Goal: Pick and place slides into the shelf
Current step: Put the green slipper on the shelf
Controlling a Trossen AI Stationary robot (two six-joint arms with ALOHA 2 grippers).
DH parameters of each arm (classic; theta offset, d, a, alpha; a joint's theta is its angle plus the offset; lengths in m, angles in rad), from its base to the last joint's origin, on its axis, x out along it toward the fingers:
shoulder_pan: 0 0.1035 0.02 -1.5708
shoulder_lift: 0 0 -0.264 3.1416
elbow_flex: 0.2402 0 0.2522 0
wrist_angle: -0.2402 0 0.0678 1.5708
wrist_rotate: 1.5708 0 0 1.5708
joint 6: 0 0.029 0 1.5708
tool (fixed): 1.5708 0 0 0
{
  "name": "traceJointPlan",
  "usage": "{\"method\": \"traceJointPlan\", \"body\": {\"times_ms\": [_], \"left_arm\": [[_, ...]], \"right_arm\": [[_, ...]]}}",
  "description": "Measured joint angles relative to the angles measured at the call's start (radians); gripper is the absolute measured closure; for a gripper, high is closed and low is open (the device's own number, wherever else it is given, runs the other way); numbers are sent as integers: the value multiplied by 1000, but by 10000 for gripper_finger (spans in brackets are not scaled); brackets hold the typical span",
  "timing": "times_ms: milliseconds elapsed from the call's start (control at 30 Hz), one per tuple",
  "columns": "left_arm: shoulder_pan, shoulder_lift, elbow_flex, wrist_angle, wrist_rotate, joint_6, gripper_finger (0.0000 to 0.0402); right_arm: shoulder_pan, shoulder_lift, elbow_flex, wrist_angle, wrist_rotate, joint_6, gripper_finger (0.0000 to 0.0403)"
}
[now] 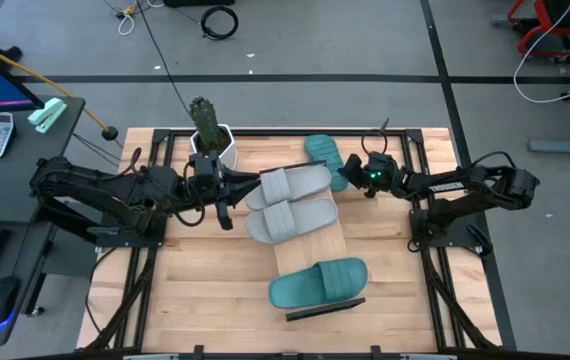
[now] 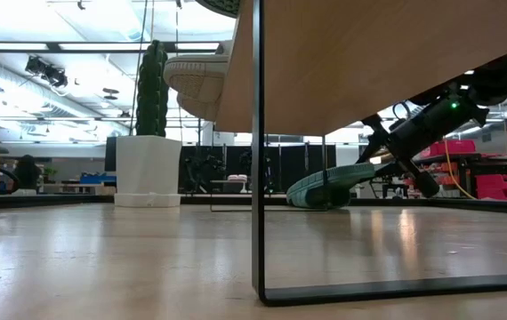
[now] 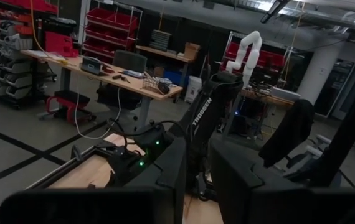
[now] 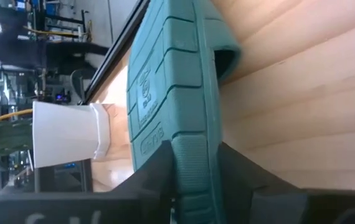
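Already three rubber slides sit on the long light-wood shelf (image 1: 310,250): two grey, one teal. Fourth teal slide (image 1: 323,155) lies beside the shelf's far end, right claw (image 4: 193,180) pinching it, lift apparently pending. Left claw (image 1: 227,205) narrow, seemingly empty.

We see the overhead view evenly lit, with soft short shadows under the arms on the tabletop (image 1: 205,300). In the low view, ceiling light strips (image 2: 84,46) glare white and reflect dully off the wood, while the shelf (image 2: 369,62) underside looms tan. The left wrist view is dim and soft; the right wrist view blurs close up.
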Motion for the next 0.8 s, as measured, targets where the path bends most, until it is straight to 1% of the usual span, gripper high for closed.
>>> {"method": "traceJointPlan", "body": {"times_ms": [200,400,500,633,800], "left_arm": [[0,0,0,-12,0,0,325],[-1,1,0,-29,0,-6,327],[-2,1,0,-29,1,-12,332],[-16,1,0,-30,3,-19,332],[-32,1,0,-43,5,-22,327]], "right_arm": [[0,-14,0,-1,-25,-25,309],[0,-80,0,-21,-30,-39,313],[5,-137,0,-61,-32,-39,314],[5,-239,-1,-168,-27,-56,314],[5,-385,-1,-298,28,-74,318]]}}
